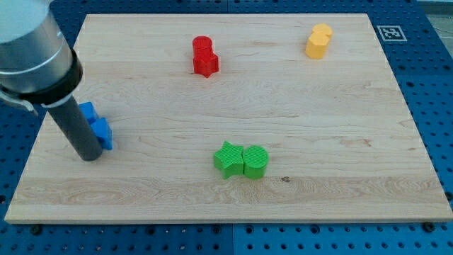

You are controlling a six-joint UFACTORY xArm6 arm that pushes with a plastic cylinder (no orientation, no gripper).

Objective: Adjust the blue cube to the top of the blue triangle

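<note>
Contact looks made: my tip (88, 156), a bare rod with no hand to open or close, touches the blue cube (103, 133) just below the blue triangle (88, 111) at the desk's (318, 177) left edge. Next, I judge, comes nudging the cube round it, upward. Red, yellow and green blocks lie well apart.

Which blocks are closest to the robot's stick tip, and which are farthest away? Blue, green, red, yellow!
From my tip:
1. Blue blocks, right beside it, view's left.
2. Green blocks, bottom middle, and red blocks, top middle: too close to call.
3. Yellow block, top right, farthest.
</note>
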